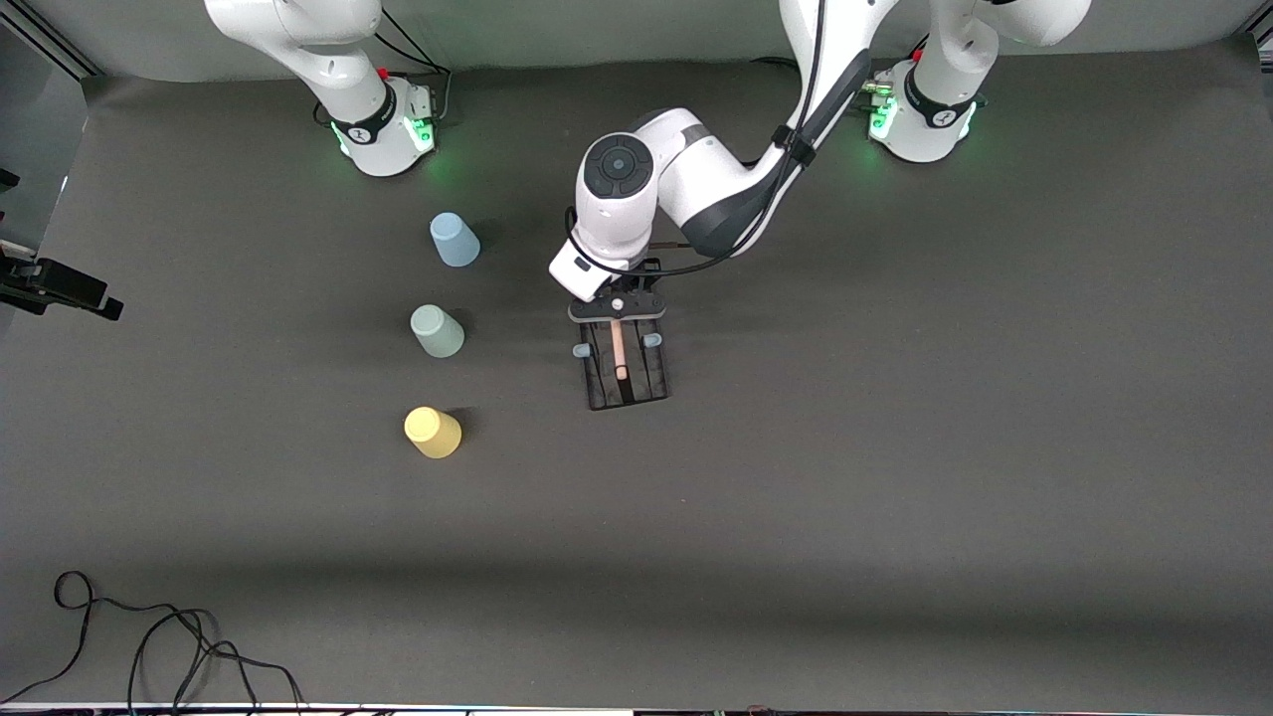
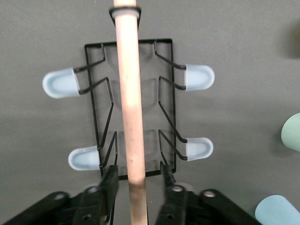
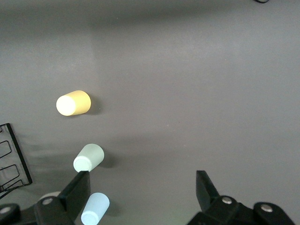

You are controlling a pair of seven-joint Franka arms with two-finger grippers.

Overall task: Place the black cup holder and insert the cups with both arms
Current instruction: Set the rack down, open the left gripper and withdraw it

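Note:
The black cup holder [image 1: 627, 370] stands on the table mat, its wooden rod handle [image 1: 619, 348] on top. My left gripper [image 1: 619, 308] is low over the rack's end that lies farther from the front camera. In the left wrist view my left gripper [image 2: 139, 171] is open, with a finger on each side of the rod [image 2: 131, 103] and a gap to it. The light blue cup [image 1: 454, 240], grey-green cup [image 1: 438, 331] and yellow cup [image 1: 433, 433] stand in a row toward the right arm's end. My right gripper [image 3: 143, 187] is open and empty, high up at the right arm's end of the table.
Loose black cables [image 1: 149, 646] lie at the table's near edge toward the right arm's end. My right gripper [image 1: 55, 283] sticks in at that end's edge. The rack's corner [image 3: 11, 159] shows in the right wrist view.

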